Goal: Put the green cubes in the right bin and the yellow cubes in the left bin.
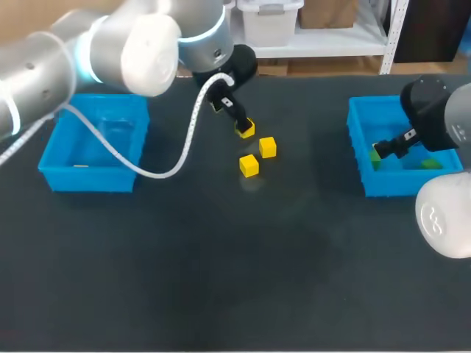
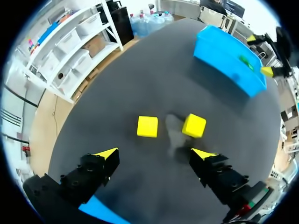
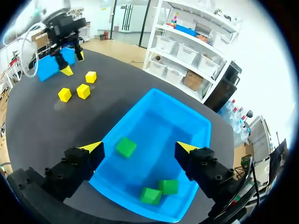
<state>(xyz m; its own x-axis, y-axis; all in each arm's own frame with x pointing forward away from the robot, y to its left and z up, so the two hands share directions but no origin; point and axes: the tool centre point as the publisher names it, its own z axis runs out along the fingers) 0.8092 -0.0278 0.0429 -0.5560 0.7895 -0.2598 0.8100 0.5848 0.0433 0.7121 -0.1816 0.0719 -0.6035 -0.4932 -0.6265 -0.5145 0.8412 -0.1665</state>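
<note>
Left gripper (image 2: 154, 154) wide open, empty, upper centre of head view, by yellow cubes (image 2: 147, 126). Right gripper (image 3: 138, 147) open, empty, over right bin (image 3: 196, 121) holding green cubes (image 3: 126, 146).

Dark table (image 1: 235, 279) with 3 yellow cubes (image 1: 249, 165), left bin (image 1: 88, 179), right bin (image 1: 401, 184)

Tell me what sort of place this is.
Likely a robotics lab sorting bench: left arm and right arm over a dark table, left bin and right bin, yellow cubes and green cubes.
</note>
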